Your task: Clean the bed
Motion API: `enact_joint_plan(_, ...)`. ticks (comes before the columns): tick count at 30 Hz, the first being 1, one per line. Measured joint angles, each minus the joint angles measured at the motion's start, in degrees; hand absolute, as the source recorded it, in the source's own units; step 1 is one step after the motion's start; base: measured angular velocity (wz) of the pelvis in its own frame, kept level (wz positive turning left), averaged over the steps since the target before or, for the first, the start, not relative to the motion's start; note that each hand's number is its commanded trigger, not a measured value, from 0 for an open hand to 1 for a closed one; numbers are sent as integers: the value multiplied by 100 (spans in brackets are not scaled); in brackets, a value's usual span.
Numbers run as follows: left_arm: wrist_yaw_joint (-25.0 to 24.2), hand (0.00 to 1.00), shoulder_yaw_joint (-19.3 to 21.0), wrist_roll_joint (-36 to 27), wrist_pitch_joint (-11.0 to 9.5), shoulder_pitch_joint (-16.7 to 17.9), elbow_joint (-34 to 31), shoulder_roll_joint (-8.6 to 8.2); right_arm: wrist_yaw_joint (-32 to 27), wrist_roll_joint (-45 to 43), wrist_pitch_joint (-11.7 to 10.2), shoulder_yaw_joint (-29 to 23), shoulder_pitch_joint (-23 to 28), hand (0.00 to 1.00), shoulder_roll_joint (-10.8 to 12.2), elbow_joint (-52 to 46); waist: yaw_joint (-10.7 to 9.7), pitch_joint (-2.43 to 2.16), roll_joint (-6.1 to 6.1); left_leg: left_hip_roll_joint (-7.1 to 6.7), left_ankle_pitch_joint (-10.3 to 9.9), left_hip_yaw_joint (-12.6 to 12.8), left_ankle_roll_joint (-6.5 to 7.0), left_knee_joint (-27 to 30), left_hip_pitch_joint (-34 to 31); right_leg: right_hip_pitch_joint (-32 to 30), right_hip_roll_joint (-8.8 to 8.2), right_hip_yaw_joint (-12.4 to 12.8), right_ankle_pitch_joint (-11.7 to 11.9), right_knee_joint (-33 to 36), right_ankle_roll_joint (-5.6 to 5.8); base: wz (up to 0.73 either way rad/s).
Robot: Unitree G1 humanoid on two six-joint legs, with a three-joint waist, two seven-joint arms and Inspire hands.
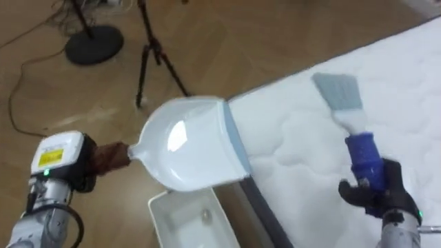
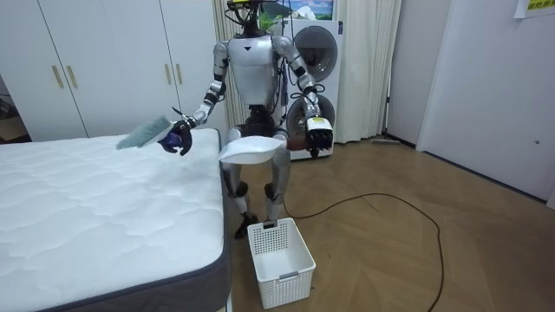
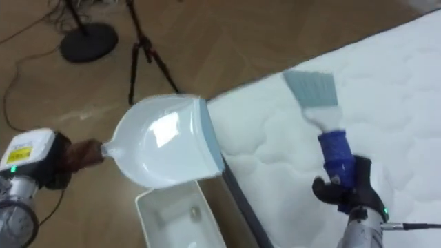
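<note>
Home bedroom: bed (image 2: 87, 199) with bare mattress, white wardrobes (image 2: 95, 61), washing machine (image 2: 317, 50), curtains (image 2: 371, 61), parquet floor (image 2: 390, 251).

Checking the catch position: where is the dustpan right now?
The dustpan is left of centre in the eye views, held by the left hand, its lip beside the mattress edge, above the white basket.

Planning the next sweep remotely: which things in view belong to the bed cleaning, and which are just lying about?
For the job: brush in the right robot hand, dustpan in the left robot hand, mattress, white basket on the floor beside it.
Lying about: tripod, round stand base, washing machine, wardrobes.
</note>
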Motion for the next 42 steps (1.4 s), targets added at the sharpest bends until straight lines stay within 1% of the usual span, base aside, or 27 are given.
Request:
enact_joint_plan(1, -1, 100, 1, -35, 78, 7, -1, -25, -12, 17, -12, 20, -46, 0, 1, -8, 67, 12, -36, -5, -1, 262, 1, 6, 17, 235, -210, -92, -39, 33, 70, -115)
enact_joint_plan(2, -1, 100, 0, -77, 116, 6, -1, -46, -17, 39, -12, 35, -59, 0, 1, -7, 114, 12, -61, -7, -1, 381, 0, 29, 16, 316, -296, -135, -40, -32, 82, -125)
enact_joint_plan(3, -1, 100, 8, -142, 189, 7, 0, -89, -24, 83, -12, 105, -88, 0, 1, -8, 213, 43, -142, -14, -1, 505, 1, 94, 2, 406, -423, -149, -58, -362, 192, -133)
enact_joint_plan(4, -2, 100, 20, -222, 202, 28, 1, -135, 19, 65, -11, 148, -81, 0, 5, -10, 309, 69, -173, -4, 5, 242, -7, 165, -87, 409, -345, -177, -94, -675, 255, -138)
enact_joint_plan(5, -2, 100, 23, -236, 197, 59, 1, -150, 47, 47, -10, 161, -82, 0, 6, -13, 346, 68, -172, -4, 26, 77, -35, 178, -133, 418, -294, -128, -86, -853, 268, -132)
enact_joint_plan(6, -4, 100, 23, -364, 185, 88, 7, -152, 114, 48, -10, 185, -80, 0, 4, -43, 363, 67, -171, -5, 44, -185, -61, 215, -227, 431, -163, 18, -60, -1169, 316, -112)
enact_joint_plan(8, -17, 100, 21, -596, 183, 89, 42, -174, 238, 69, -10, 185, -68, 0, 4, -47, 231, 60, -159, 23, 66, -179, -83, 205, -271, 506, -71, 94, -4, -1505, 415, -67)
enact_joint_plan(10, -25, 100, 5, -843, 154, 119, 40, -196, 311, 109, -11, 170, 13, 0, 6, -32, -80, 54, -155, 126, 98, -48, -100, 213, -240, 492, 13, 143, 75, -1554, 358, -28)
enact_joint_plan(13, -48, 100, 5, -846, 152, 246, 40, -215, 349, 114, -11, 89, 17, 0, 14, 13, -275, 53, -162, 251, 135, 179, -156, 208, -134, 480, 109, 168, 174, -1647, 253, -45)
enact_joint_plan(15, -105, 100, 4, -839, 154, 331, 42, -252, 380, 110, -12, 9, 36, 0, 17, 34, -427, 44, -179, 288, 166, 211, -184, 207, -90, 487, 160, 232, 181, -1651, 233, -15)
enact_joint_plan(16, -138, 100, 3, -836, 152, 351, 41, -276, 419, 106, -17, -90, 92, 0, 27, 35, -498, 25, -200, 308, 197, 210, -197, 202, -85, 493, 200, 271, 171, -1671, 211, -6)
enact_joint_plan(20, -211, 100, -6, -843, 153, 403, 42, -317, 481, 31, -33, -312, 292, 0, 52, 7, -538, -11, -217, 412, 253, 210, -256, 276, -80, 517, 327, 319, 236, -1812, 110, -14)
enact_joint_plan(21, -226, 100, -17, -840, 152, 422, 60, -347, 509, 26, -58, -366, 320, 0, 51, 6, -539, -12, -214, 434, 267, 180, -281, 281, -47, 499, 378, 441, 251, -1831, 88, -55)
enact_joint_plan(23, -226, 100, -16, -841, 154, 524, 126, -436, 600, 6, -118, -385, 349, 0, 50, -25, -422, -9, -197, 402, 309, -95, -374, 195, 86, 499, 407, 659, 276, -1830, 47, -83)
enact_joint_plan(24, -226, 100, -16, -851, 153, 614, 170, -495, 700, -51, -145, -390, 353, 0, 48, -107, -366, 2, -147, 351, 291, -698, -453, 177, 113, 498, 497, 817, 291, -1835, 19, -101)
enact_joint_plan(25, -231, 100, -17, -886, 153, 718, 186, -551, 783, -86, -146, -384, 382, 0, 49, -260, -337, -4, -85, 251, 267, -1307, -520, 142, 126, 481, 586, 1033, 302, -1838, 1, -102)
enact_joint_plan(26, -239, 100, -17, -901, 152, 752, 190, -586, 815, -85, -147, -383, 397, 0, 49, -328, -329, -1, -60, 222, 250, -1604, -551, 129, 142, 473, 631, 1137, 309, -1837, -11, -102)
enact_joint_plan(27, -242, 100, -17, -914, 138, 820, 209, -644, 890, -78, -148, -365, 399, 0, 49, -409, -306, 2, -21, 171, 211, -2058, -617, 72, 206, 450, 731, 1393, 319, -1829, -28, -102)
enact_joint_plan(28, -243, 100, -17, -951, 58, 850, 293, -660, 963, -74, -149, -338, 399, 0, 50, -434, -295, -11, -5, 133, 201, -2229, -644, -27, 310, 423, 823, 1651, 341, -1825, -36, -103)
enact_joint_plan(29, -243, 100, -16, -971, 19, 863, 335, -667, 1000, -73, -149, -338, 400, 0, 49, -437, -283, -11, -3, 102, 200, -2367, -660, -98, 370, 405, 876, 1800, 346, -1818, -35, -114)
enact_joint_plan(30, -242, 100, -14, -970, -18, 917, 422, -690, 1082, -88, -149, -336, 406, 0, 51, -437, -221, -8, 14, 61, 198, -2609, -687, -253, 537, 391, 983, 2100, 386, -1814, -42, -127)
enact_joint_plan(31, -242, 100, -13, -969, -20, 995, 469, -716, 1108, -157, -148, -311, 433, 0, 54, -435, -155, -8, 24, 54, 171, -2754, -724, -331, 671, 379, 1093, 2380, 402, -1814, -44, -127)
enact_joint_plan(32, -241, 100, -13, -969, -18, 1031, 486, -728, 1109, -204, -147, -294, 445, 0, 54, -435, -157, -7, 23, 49, 162, -2828, -736, -376, 733, 373, 1140, 2498, 411, -1809, -46, -114)
enact_joint_plan(34, -242, 100, 15, -971, -14, 1113, 488, -806, 1138, -455, -144, -278, 455, 0, 124, -436, -156, -11, 20, 53, 62, -2982, -770, -417, 815, 247, 1306, 2874, 440, -1703, -51, -95)
enact_joint_plan(37, -241, 100, 15, -1016, -17, 1129, 487, -871, 1151, -518, -140, -275, 539, 0, 284, -436, -182, -24, -25, 35, 47, -3007, -768, -417, 864, 100, 1440, 3290, 506, -1627, -43, -81)
enact_joint_plan(40, -241, 100, 12, -1057, -16, 1150, 497, -919, 1149, -431, -106, -271, 616, 0, 364, -376, -204, -21, -25, 1, 41, -3125, -757, -418, 1010, 112, 1543, 3611, 513, -1625, -41, -71)
enact_joint_plan(42, -239, 100, -9, -1236, -17, 1154, 513, -926, 1134, -299, -68, -252, 627, 0, 393, -313, -254, -20, -22, -2, 28, -3163, -736, -422, 1089, 158, 1582, 3713, 518, -1604, -43, -42)
